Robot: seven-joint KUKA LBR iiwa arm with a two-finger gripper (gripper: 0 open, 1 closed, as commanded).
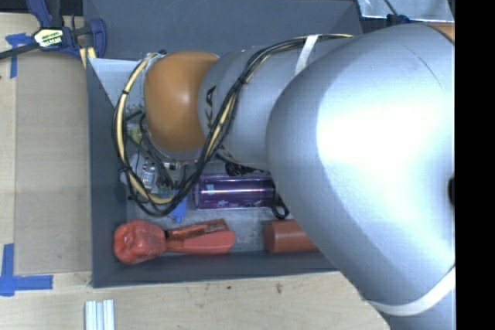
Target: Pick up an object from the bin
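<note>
Silver-grey arm casing (363, 158), nearest your viewpoint, covers the right half of the grey metal bin (232, 19). It ends in a rounded orange wrist cover (176, 100) ringed by yellow and black cables (124, 127). Below that cover you see the gripper (160, 175), low in the left part of the bin. You cannot tell whether it stands wide or narrow, and nothing is seen held.

Nearest to it lie two things. A purple rectangular pack (232, 192) is just beside it on the right. A red rubbery toy with a knobbly head and a long orange-red handle (170, 239) lies along the bin's lower wall. A brown-red block (288, 237) lies further right, partly under the arm.

Judge the pick as not yet secured. Three risks apply:
- The gripper is near the left wall, so a sideways correction could strike it.
- The loose cable loops could catch on the pack's corner.
- Closing on the pack's end alone would likely let it tilt and slip out on lifting.
</note>
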